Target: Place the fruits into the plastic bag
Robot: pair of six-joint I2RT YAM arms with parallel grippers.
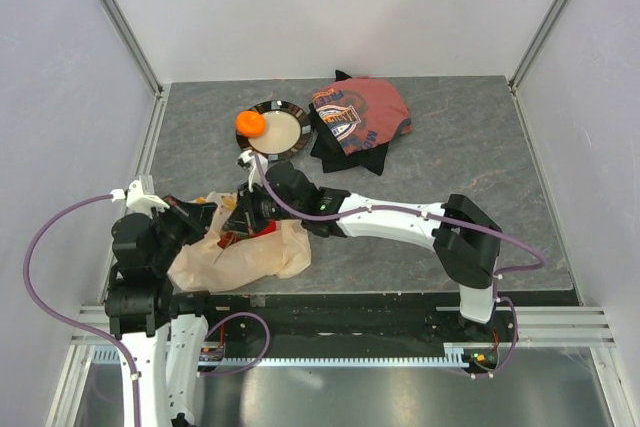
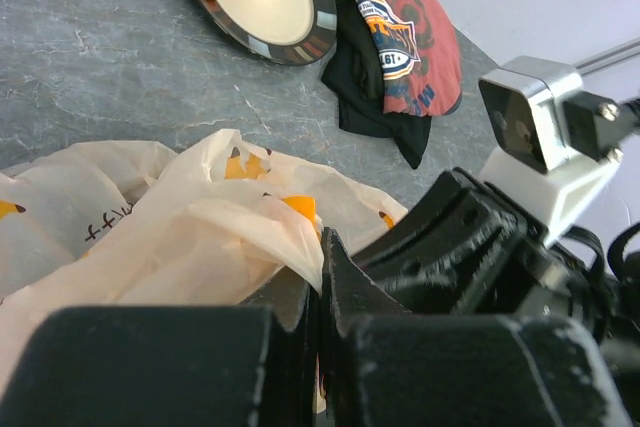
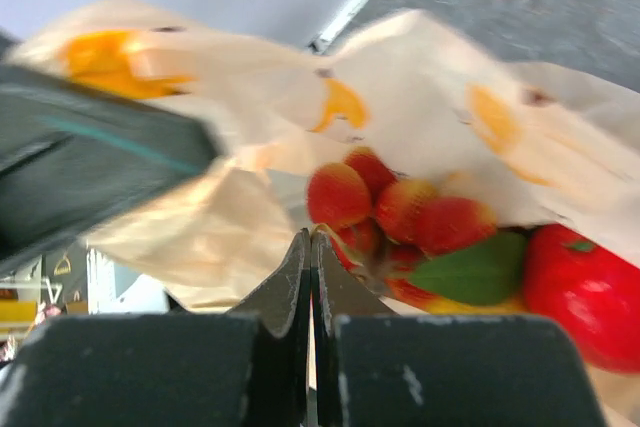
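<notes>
- Right gripper (image 3: 312, 242): fingers pressed together inside the bag (image 3: 430, 97) mouth, tips just beside the berries (image 3: 400, 207); can't tell if anything is pinched.
- Left gripper (image 2: 320, 247): clamped on the bag edge.
- Apple (image 3: 590, 287) is in the bag, lower left of top view.
- Orange (image 1: 250, 123) on plate (image 1: 283, 135), up-frame of the right gripper, which looks nearer; round, no long axis.

plastic bag (image 1: 245, 257): thin, crinkly | apple (image 3: 585, 292): glossy red | plate (image 2: 318, 22): glazed | table (image 1: 450, 147): matt stone-look
</notes>
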